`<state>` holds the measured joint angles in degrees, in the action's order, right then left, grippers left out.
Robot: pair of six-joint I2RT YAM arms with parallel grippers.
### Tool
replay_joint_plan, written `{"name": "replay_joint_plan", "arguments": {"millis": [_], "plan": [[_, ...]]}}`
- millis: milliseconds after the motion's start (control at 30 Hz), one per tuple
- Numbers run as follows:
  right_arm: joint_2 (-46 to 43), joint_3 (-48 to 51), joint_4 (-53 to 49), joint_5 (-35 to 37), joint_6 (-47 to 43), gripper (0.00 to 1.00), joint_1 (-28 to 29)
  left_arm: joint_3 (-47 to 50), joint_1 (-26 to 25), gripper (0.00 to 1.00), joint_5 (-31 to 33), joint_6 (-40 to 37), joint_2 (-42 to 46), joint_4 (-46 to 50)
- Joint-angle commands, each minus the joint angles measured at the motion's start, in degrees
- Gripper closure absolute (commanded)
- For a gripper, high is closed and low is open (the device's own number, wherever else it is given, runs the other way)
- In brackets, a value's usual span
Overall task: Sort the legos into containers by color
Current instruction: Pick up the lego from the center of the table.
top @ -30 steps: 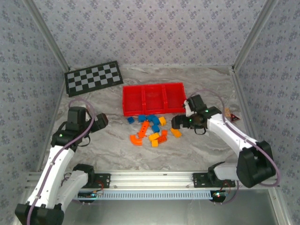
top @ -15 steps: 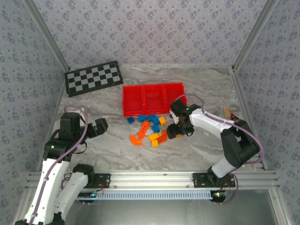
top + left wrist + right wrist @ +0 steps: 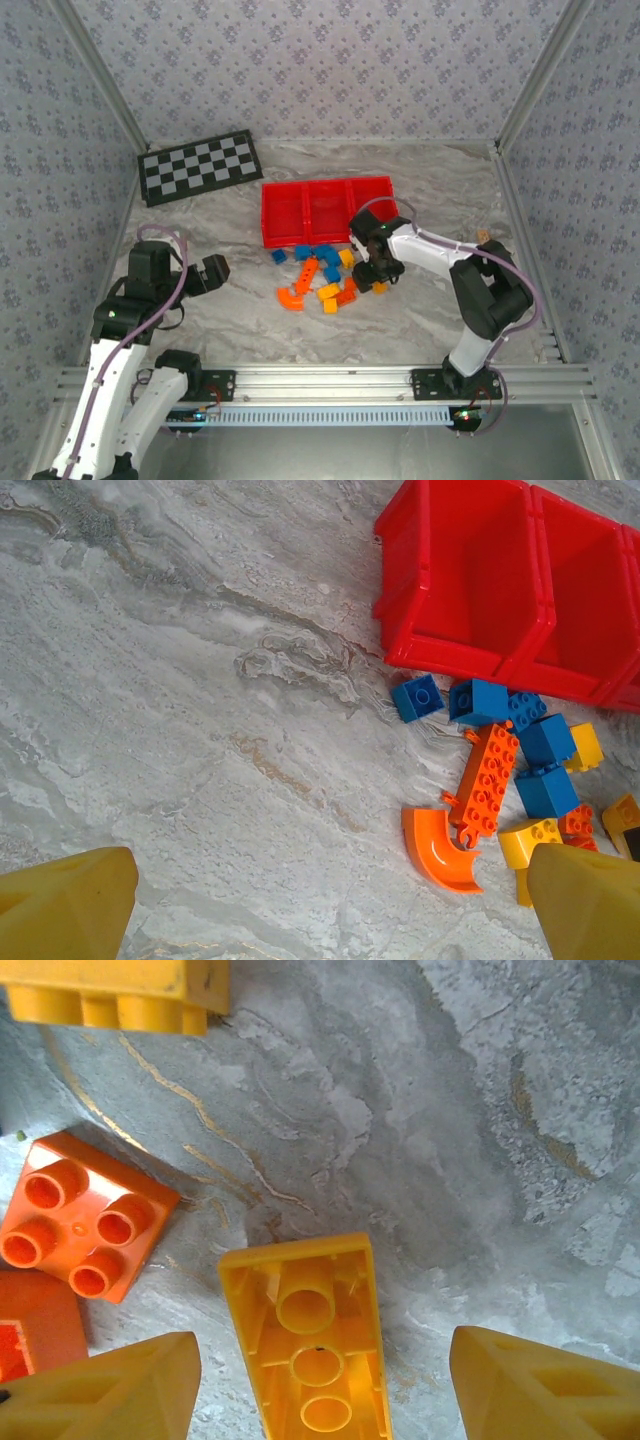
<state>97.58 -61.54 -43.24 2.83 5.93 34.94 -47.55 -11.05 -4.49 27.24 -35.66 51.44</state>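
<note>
Yellow brick, hollow side up, lies inside my spread right tool; my left tool, at nine o'clock, gapes wide.

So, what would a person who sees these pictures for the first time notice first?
The three joined red containers stand out most, with a loose heap of blue, orange and yellow legos just in front. The right gripper stands open astride an upturned yellow brick at the heap's right edge.

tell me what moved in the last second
The right gripper swung left to the right edge of the legos and now straddles an upturned yellow brick, not yet gripped. The left gripper drew back slightly, open. The legos and red bins stayed put.
</note>
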Motion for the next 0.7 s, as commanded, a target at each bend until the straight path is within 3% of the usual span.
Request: {"name": "replay_joint_plan", "arguments": {"millis": [0,500,667], "plan": [[1.41,-1.33,-2.02,1.43,-1.44,0.34,0.28,-0.15,-0.29,0.00,0.18,-1.14,0.42,0.15],[4.35,-2.60,-1.69,2.22,-1.98,0.46,1.21,0.24,-0.31,0.00,0.71,-1.06,1.12,-0.15],[4.81,-2.44,-0.90,2.58,-1.65,0.55,1.63,0.44,-0.29,0.00,0.61,-1.05,2.15,-0.46]]}}
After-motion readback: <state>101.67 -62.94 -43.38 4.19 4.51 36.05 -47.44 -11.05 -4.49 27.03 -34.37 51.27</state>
